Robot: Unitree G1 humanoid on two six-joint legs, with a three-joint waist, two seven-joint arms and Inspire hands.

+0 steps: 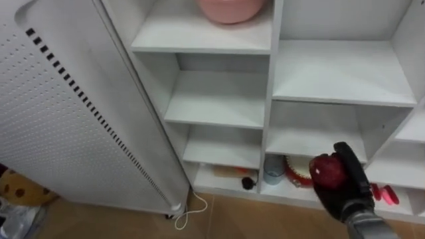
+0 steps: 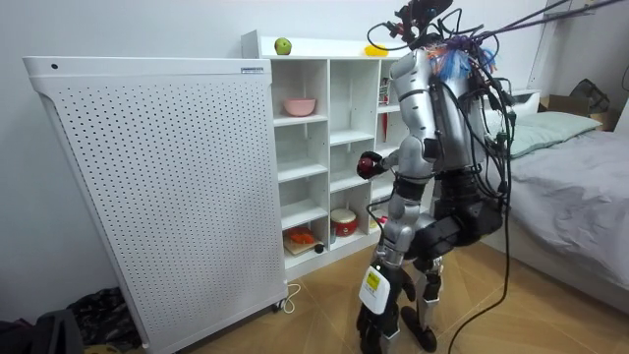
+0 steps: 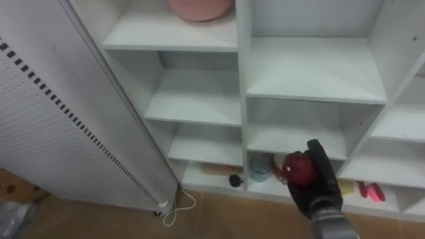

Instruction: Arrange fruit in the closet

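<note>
Robot: stands on the wood floor, close up to the closet (image 2: 324, 147), facing its open shelves.
Right hand (image 1: 348, 191): raised in front of the lower shelves, fingers curled round the red fruit (image 1: 327, 170).
Red fruit: gripped in the right hand, in the air before the closet, resting on no shelf.
Panel (image 2: 157, 187): tall white perforated board, upright against the closet's side at the room view's left.
Cord (image 1: 189, 214): thin white loop on the floor at the panel's foot.
Bottom shelf: a pale blue cup (image 1: 273, 169) just beside a red-rimmed round thing (image 1: 296, 172); small red item (image 1: 384, 194) in the next compartment to the right.
Upper shelf: pink bowl (image 1: 229, 8) in the left column.
Closet top: green fruit (image 2: 283, 46) at the left end, a yellow thing (image 2: 374, 50) further along.
Bed (image 2: 580, 187): behind the robot, at the room view's right.
</note>
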